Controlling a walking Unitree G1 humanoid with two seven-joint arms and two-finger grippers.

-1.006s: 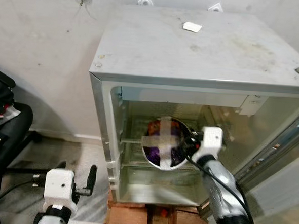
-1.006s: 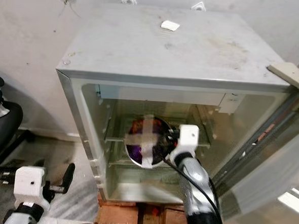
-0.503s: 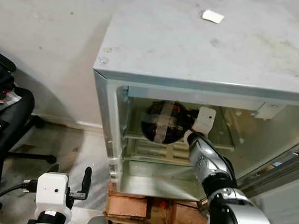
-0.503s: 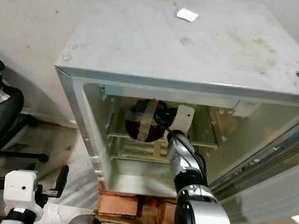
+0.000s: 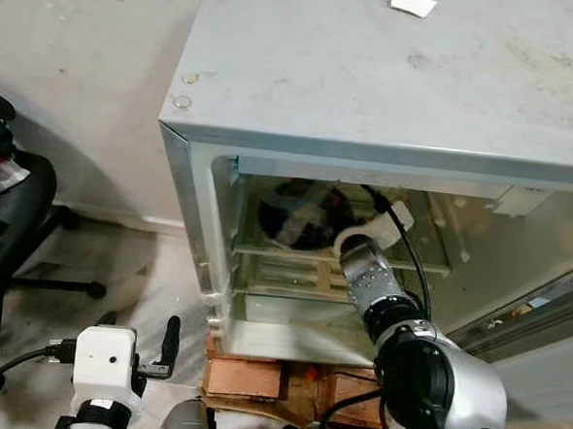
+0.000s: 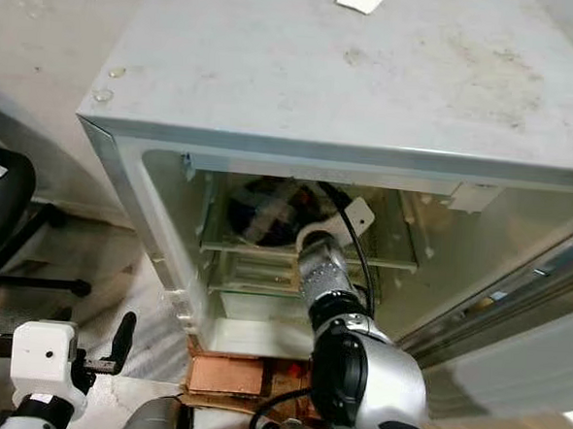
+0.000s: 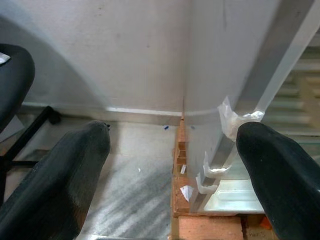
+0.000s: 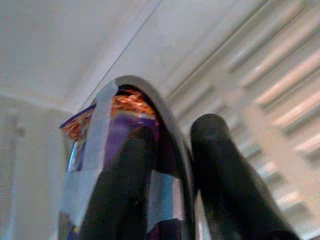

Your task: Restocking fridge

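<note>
A small grey fridge (image 5: 392,75) stands open in front of me. My right arm reaches into its upper part, and the right gripper (image 8: 176,130) is shut on the rim of a round metal bowl (image 5: 301,215). One finger sits inside the bowl and the other outside. The bowl (image 8: 120,150) has a cross of pale tape over purple and orange contents. It is tilted over the wire shelf (image 5: 265,247), deep under the fridge's top edge, which partly hides it. My left gripper (image 7: 175,132) hangs low and open beside the fridge's left front corner, holding nothing.
The fridge rests on bricks (image 5: 247,377) on the floor. Its door (image 5: 543,308) stands open at the right. A black office chair (image 5: 14,208) is at the left by the wall. A small white scrap (image 5: 412,2) lies on the fridge top.
My right arm has pushed the bowl from the fridge opening deeper in and slightly down over the wire shelf. The camera has tipped forward and down. The left arm has stayed low.
</note>
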